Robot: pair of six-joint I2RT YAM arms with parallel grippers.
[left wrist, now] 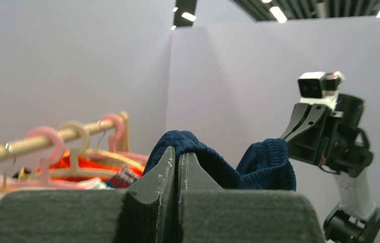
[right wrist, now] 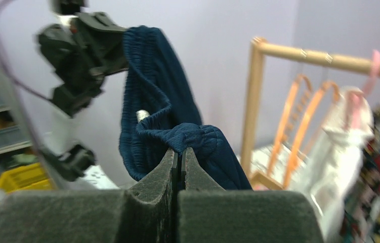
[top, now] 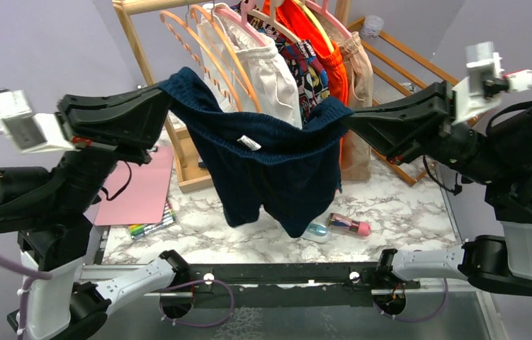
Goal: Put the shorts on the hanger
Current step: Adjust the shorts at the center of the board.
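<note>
The dark navy shorts [top: 277,166] hang stretched by the waistband between both arms, above the marble table, with a small white label [top: 249,142] showing inside. My left gripper [top: 166,95] is shut on the left end of the waistband [left wrist: 198,147], fabric bulging over its fingertips [left wrist: 178,152]. At the right end, my right gripper [top: 344,117] is likewise shut on the shorts [right wrist: 150,86], its tips [right wrist: 179,150] pinching the fabric. Two orange-tan wooden hangers [top: 199,49] hang empty on the rack behind the shorts and also show in the right wrist view [right wrist: 299,116].
A wooden clothes rack [top: 135,42] stands at the back with pink hangers [top: 248,18] carrying white shorts [top: 270,71], patterned and orange garments [top: 312,35]. A pink mat [top: 139,188], markers [top: 151,225] and two small bottles [top: 350,225] lie on the table.
</note>
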